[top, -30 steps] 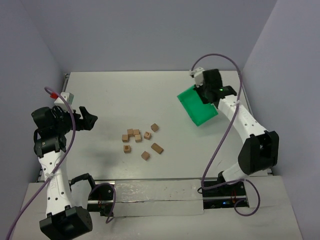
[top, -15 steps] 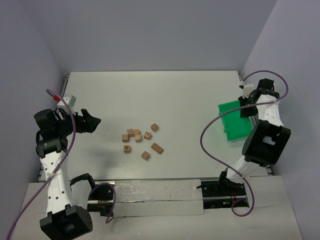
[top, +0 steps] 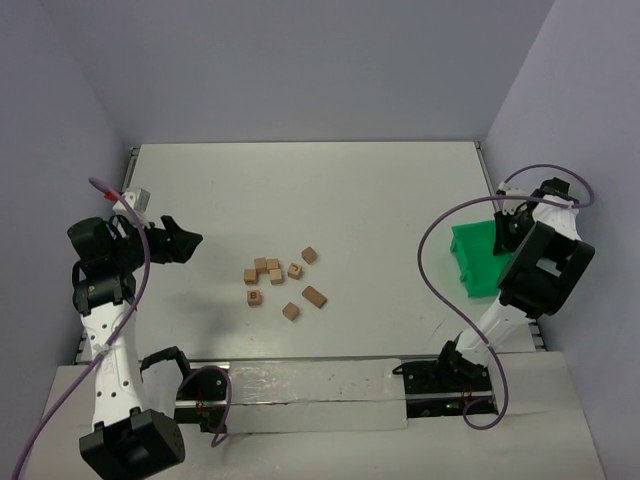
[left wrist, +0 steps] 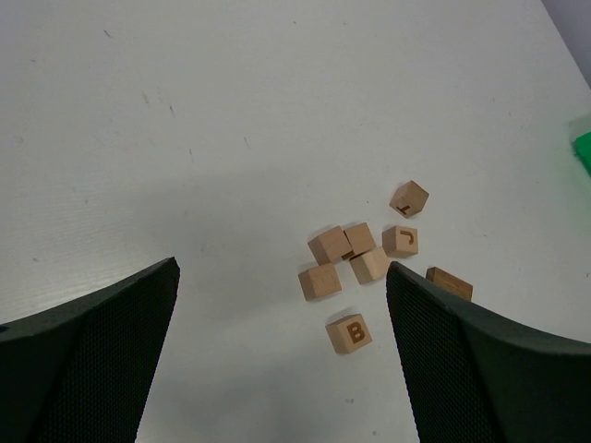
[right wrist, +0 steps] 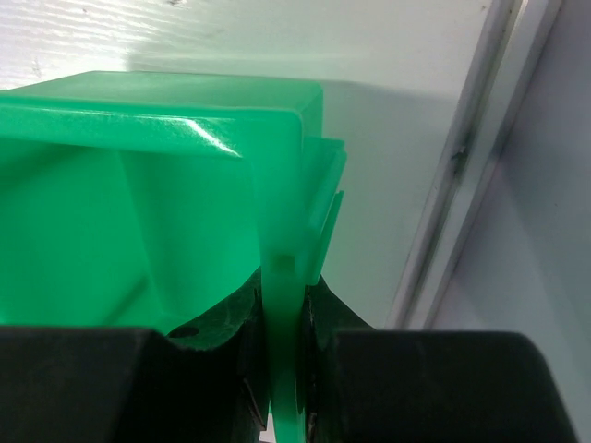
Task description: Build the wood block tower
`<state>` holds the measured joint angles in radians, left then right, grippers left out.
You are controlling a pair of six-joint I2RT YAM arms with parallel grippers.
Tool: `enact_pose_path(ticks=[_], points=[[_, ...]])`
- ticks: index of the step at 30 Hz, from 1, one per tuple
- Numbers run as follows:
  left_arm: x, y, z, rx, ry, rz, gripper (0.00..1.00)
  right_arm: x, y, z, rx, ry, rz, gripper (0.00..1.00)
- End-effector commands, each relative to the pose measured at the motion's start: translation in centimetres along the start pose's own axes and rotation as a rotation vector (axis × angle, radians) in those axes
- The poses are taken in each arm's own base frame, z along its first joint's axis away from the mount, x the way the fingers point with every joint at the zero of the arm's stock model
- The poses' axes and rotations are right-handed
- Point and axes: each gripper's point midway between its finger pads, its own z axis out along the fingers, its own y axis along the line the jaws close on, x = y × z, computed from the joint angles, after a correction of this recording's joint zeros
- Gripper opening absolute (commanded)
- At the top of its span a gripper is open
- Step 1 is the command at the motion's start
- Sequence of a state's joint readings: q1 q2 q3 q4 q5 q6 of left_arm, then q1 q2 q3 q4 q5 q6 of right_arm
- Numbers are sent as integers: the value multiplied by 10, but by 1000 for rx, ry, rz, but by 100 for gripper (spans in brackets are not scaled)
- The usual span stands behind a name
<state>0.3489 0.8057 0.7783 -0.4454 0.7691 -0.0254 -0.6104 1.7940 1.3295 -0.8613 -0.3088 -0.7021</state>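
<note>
Top external: wooden blocks loose near the centre of the table, apparently none stacked, 3 o'clock from the left gripper, jaws wide apart, empty. Right gripper clamped on green bin wall at 3 o'clock edge. Lower left squarely over an outlying block.

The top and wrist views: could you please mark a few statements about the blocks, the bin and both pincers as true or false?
1. The left pincer is open and holds nothing. True.
2. The right pincer grips a wooden block. False: it is shut on the wall of the green bin.
3. The wooden blocks form a tower. False: they lie scattered on the table, none visibly stacked.
4. One wooden block bears the letter B. True.
5. The green bin sits by the table's right edge. True.
</note>
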Motion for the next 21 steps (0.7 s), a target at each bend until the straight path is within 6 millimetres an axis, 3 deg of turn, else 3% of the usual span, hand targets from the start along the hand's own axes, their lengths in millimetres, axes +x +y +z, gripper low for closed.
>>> enact_pose_path(ticks=[1,8,17,21], points=[[-14,0,3,19,-47,6,99,2,-4,-3,-6,-23,-18,0],[-16,2,5,12,-47,-6,99,17,-8,2,-20,-15,26,0],[-15,2,5,7,-58,-18,99,44,0,11,-68,13,84,0],[-16,4,4,-1,-56,-20,99,49,2,16,-89,27,102,6]])
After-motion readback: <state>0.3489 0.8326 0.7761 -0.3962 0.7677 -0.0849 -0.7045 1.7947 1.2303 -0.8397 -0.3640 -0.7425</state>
